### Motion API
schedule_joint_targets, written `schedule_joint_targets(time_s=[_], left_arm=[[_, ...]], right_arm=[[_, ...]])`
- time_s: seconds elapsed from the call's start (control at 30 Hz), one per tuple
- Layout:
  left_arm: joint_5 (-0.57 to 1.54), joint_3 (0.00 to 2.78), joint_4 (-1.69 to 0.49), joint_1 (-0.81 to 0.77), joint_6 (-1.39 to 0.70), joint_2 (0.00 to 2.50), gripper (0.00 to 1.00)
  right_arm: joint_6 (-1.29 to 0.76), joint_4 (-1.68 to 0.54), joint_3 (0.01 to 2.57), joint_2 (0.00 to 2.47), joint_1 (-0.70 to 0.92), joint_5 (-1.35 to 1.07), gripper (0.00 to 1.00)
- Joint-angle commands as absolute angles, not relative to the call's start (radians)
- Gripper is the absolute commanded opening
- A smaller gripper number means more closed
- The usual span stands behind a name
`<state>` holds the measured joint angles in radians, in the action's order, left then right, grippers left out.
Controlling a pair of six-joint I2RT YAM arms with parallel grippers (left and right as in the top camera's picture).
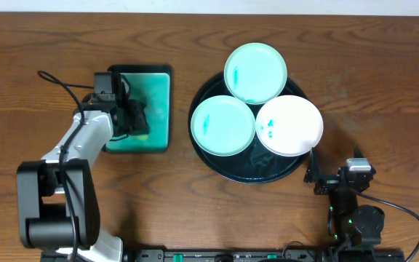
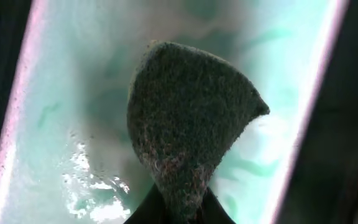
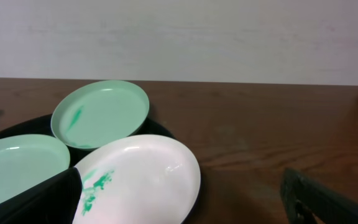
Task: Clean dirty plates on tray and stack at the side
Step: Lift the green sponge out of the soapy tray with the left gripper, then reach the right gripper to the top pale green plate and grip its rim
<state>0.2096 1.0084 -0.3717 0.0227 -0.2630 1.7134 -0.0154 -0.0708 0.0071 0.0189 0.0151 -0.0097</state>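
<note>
Three plates lie on the dark round tray [image 1: 249,173]: a mint plate [image 1: 255,73] at the back, a mint plate [image 1: 223,125] at the front left and a white plate [image 1: 289,125] at the front right, all with teal smudges. My left gripper [image 1: 138,116] is over the green sponge tray [image 1: 157,109], shut on a dark scouring sponge [image 2: 185,124]; its jaws [image 2: 179,214] pinch the sponge's lower end. My right gripper [image 1: 326,178] is open and empty, just off the tray's front right rim. In the right wrist view the white plate [image 3: 148,180] lies between its fingers [image 3: 180,177].
The sponge tray's floor [image 2: 61,93] is wet and shiny. The right wrist view also shows the back mint plate [image 3: 101,115], the left mint plate [image 3: 17,168] and bare wooden table [image 3: 260,137] to the right of the tray.
</note>
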Motion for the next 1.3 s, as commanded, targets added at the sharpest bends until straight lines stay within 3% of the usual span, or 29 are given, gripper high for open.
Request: schedule_joint_targets(time_s=[0.0,0.27,0.37,0.7,0.77,0.9,1.1,1.27], left_arm=[[0.267,1.046,-0.379,0.023,-0.268,1.579,0.07],[0.223,1.045,-0.423,0.023,-0.268,1.377,0.07],[0.187,1.04,-0.422,0.023,-0.268,1.395,0.07],[0.166,1.034,-0.413,0.023,-0.268,1.602,0.07],[0.179,1.034,-0.398,0.023,-0.268,1.602,0.07],[0.191,1.034,-0.373,0.023,-0.268,1.587,0.07],[0.191,1.034,-0.371,0.023,-0.268,1.588,0.07],[0.191,1.034,-0.373,0.023,-0.268,1.588,0.08]], right_arm=[[-0.029,-0.075,0.006,0.018,0.001,-0.005,0.99],[-0.031,-0.05,0.006,0.018,0.001,-0.01,0.99],[-0.118,0.035,0.006,0.018,0.001,-0.159,0.99],[-0.107,0.621,0.047,0.022,0.001,-0.266,0.99],[-0.058,0.564,0.132,0.047,0.001,-0.267,0.99],[0.038,0.198,0.417,0.208,0.001,-0.239,0.99],[0.06,-0.406,0.94,0.692,0.001,-0.258,0.99],[0.029,-0.576,1.208,1.04,0.001,-0.452,0.99]])
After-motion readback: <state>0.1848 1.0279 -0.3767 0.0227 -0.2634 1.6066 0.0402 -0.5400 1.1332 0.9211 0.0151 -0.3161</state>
